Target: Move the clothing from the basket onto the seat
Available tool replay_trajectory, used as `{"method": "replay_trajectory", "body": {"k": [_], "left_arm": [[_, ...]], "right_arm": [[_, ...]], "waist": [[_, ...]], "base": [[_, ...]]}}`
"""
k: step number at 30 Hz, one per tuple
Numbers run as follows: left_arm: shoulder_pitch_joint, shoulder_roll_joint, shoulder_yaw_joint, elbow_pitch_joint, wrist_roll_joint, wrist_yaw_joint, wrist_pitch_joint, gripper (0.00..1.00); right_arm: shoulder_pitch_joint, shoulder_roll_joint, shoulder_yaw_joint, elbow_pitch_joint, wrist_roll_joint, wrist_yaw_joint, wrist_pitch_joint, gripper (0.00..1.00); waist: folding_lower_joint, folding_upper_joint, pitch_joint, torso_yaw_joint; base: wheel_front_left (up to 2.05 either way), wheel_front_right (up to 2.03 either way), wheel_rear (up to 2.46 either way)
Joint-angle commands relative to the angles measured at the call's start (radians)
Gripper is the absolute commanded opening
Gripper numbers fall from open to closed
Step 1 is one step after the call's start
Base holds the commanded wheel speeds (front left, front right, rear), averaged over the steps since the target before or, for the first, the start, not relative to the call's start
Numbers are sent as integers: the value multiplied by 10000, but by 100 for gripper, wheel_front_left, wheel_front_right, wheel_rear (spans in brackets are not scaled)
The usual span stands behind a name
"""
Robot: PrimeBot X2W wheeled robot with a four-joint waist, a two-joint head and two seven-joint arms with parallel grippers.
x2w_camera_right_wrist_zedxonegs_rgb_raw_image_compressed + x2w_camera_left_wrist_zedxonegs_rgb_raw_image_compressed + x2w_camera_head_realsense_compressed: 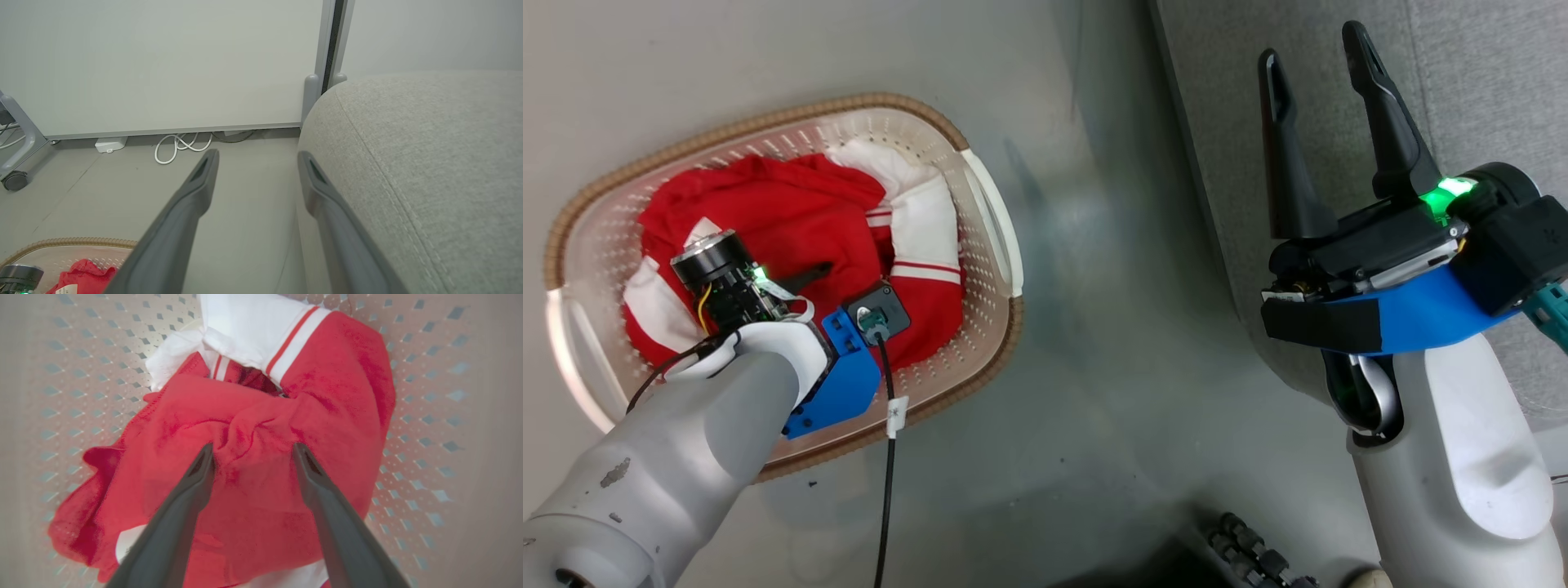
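The clothing [784,204], bright red with white panels and stripes, lies bunched in the cream perforated basket [882,102] on the floor at the left. My left arm reaches down into the basket, and one dark finger [810,272] shows past the wrist. In the left wrist view my left gripper [253,451] is open, its two tips still above the red clothing [335,375] with nothing clamped. My right gripper [1319,82] stands open and empty at the right, fingers up beside the edge of the grey seat [1470,73]. The right wrist view shows my right gripper [257,157] next to the seat [429,163].
Bare grey floor [1111,343] separates basket and seat. A black cable [886,457] hangs from my left wrist over the basket's near rim. By the wall lie a coiled white cord [179,145] and a white adapter [109,143]. A castor leg [16,179] stands far left.
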Motion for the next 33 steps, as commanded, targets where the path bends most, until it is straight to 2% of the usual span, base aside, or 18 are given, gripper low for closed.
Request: {"method": "replay_trajectory", "body": {"k": [1,8,20,21,22,23,33], "left_arm": [[54,131,-27,-69,313,-2,250,100],[-51,305,-30,-113,1098,-3,866,100],[-336,272,-33,411,1144,-3,920,100],[-347,253,-31,432,1147,-3,896,87],[-394,249,-31,452,1119,-3,834,40],[-407,237,-31,472,1196,-3,791,0],[-286,-259,-32,555,1149,-3,48,0]], "right_arm": [[-177,-17,24,-100,94,1,-35,100],[-236,-17,107,-436,218,1,-35,100],[-202,-17,51,-1052,255,1,-35,100],[-212,-17,59,-1068,254,1,-35,100],[-227,-17,63,-1073,254,1,-35,100],[-250,-17,76,-1071,254,1,-35,100],[-163,-17,-1,-869,42,1,-35,100]], "waist": [[-2,0,379,-155],[-2,0,1010,-374],[-2,0,1627,-496],[-2,0,1631,-492],[-2,0,1634,-484],[-2,0,1627,-479],[-2,0,1016,-217]], "base": [[0,0,0],[0,0,0],[0,0,0],[0,0,0],[0,0,0],[0,0,0],[0,0,0]]}}
